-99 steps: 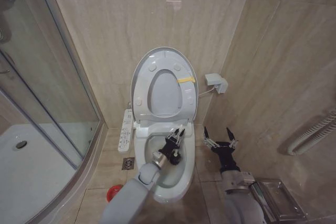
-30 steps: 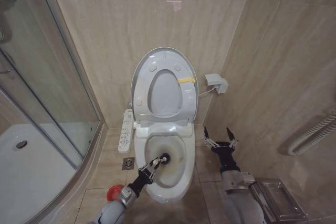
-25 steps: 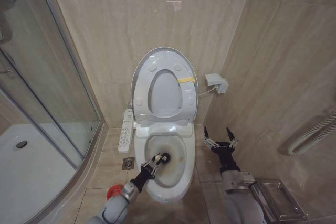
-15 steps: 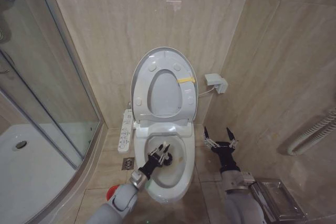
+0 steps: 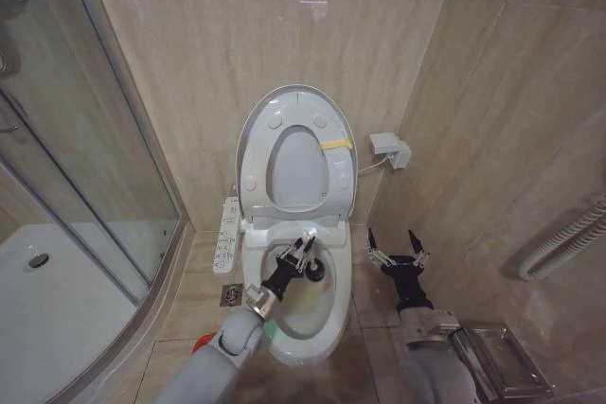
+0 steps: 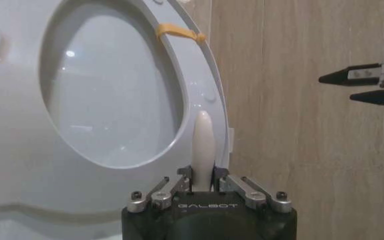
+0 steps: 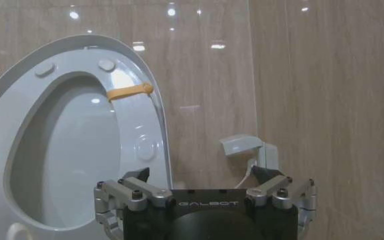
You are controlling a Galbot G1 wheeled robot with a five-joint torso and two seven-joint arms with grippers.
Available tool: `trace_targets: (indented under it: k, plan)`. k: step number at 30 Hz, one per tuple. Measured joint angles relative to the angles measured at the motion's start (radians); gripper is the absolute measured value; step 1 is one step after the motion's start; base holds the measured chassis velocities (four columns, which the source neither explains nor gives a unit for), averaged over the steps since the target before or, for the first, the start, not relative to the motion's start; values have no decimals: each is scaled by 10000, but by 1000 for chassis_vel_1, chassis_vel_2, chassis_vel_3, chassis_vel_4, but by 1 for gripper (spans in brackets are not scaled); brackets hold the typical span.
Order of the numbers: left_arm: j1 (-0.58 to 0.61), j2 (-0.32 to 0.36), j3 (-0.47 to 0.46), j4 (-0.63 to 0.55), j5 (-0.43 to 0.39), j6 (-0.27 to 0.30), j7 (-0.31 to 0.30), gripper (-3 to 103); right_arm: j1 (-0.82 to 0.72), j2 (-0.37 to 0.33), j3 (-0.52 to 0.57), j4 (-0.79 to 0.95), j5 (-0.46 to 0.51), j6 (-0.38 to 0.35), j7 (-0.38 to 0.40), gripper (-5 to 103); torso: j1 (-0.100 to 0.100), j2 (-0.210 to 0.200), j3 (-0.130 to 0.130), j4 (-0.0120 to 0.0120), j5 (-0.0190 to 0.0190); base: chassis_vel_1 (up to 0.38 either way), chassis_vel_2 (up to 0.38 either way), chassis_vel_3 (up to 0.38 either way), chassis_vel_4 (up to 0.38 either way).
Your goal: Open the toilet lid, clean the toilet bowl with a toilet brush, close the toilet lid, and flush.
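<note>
The toilet lid (image 5: 301, 99) stands upright against the wall, and the white seat ring with a yellow tag (image 5: 335, 144) is raised against it. Below, the toilet bowl (image 5: 333, 302) is open and shows yellowish staining inside. My left gripper (image 5: 300, 254) is over the back part of the bowl, shut on the toilet brush. The brush's dark head (image 5: 316, 272) sits low in the bowl. In the left wrist view the white handle (image 6: 203, 145) stands clamped between the fingers, in front of the lid (image 6: 18, 165). My right gripper (image 5: 396, 247) hangs open to the right of the bowl, holding nothing.
A glass shower enclosure (image 5: 90, 186) fills the left side. A white control panel (image 5: 227, 226) hangs on the bowl's left, with a floor drain (image 5: 232, 295) below it. A wall box (image 5: 389, 149) is at the right, a metal rack (image 5: 502, 359) at the lower right.
My left gripper has carried the brush from the middle of the bowl a little back and to the right. The right arm has not moved.
</note>
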Motion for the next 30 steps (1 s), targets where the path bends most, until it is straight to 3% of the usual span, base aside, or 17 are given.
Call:
trace_targets:
  k: [9, 17, 30]
  plan:
    - [-256, -648, 333, 1103, -71, -360, 157, 19, 0, 0, 0, 0, 0, 0, 0, 100, -2, 1, 0, 1, 0, 0, 0, 0, 0]
    - [-462, -694, 724, 2063, -174, -814, 483, 19, 0, 0, 0, 0, 0, 0, 0, 100, -3, 2, -2, 3, -1, 0, 0, 0, 0]
    - [-948, -948, 709, 1563, -308, -508, 438, 19, 0, 0, 0, 0, 0, 0, 0, 100, -2, 1, -1, -1, -2, 0, 0, 0, 0]
